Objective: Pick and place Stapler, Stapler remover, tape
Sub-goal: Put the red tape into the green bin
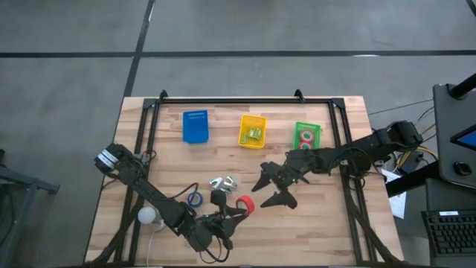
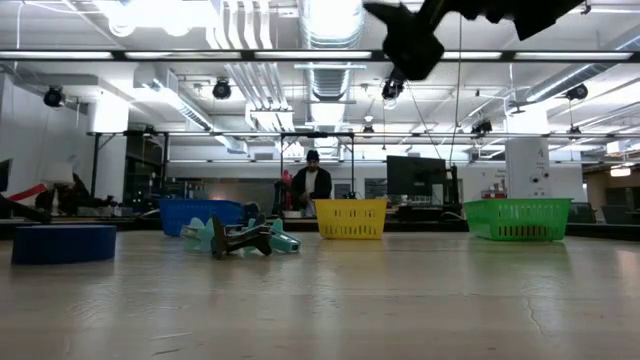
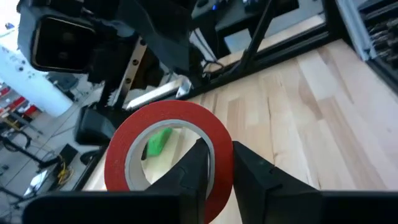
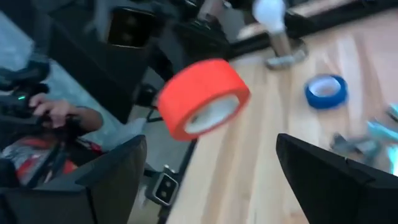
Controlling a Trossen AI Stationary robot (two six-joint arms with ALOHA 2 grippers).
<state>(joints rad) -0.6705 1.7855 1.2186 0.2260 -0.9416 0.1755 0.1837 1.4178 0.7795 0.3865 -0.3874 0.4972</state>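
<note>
A red tape roll point(image 1: 245, 203) with a pale core sits in my left gripper point(image 1: 236, 211), near the table's near edge; the left wrist view shows the ring point(image 3: 134, 140) close up. My right gripper point(image 1: 271, 186) hovers open just right of it, its fingers spread wide in the right wrist view point(image 4: 211, 140), facing the red roll point(image 4: 202, 99). A blue tape roll point(image 1: 195, 198) lies flat on the table. Pale and dark metal tools point(image 1: 222, 184) lie beside it. More red rolls rest in the green bin point(image 1: 306, 135). My left gripper pinches the wall of the red ring point(image 3: 221, 163), one finger point(image 3: 198, 171) inside the hole and the other point(image 3: 252, 177) outside. The roll stands on edge. In the right wrist view it looks lifted clear of the wood.
A blue bin point(image 1: 195, 126), a yellow bin point(image 1: 253, 130) and the green bin stand in a row near the far edge. A white ball-like thing point(image 1: 149, 216) sits at the near left. A black frame rail point(image 1: 245, 100) runs round the table. A person point(image 2: 312, 180) stands far behind.
</note>
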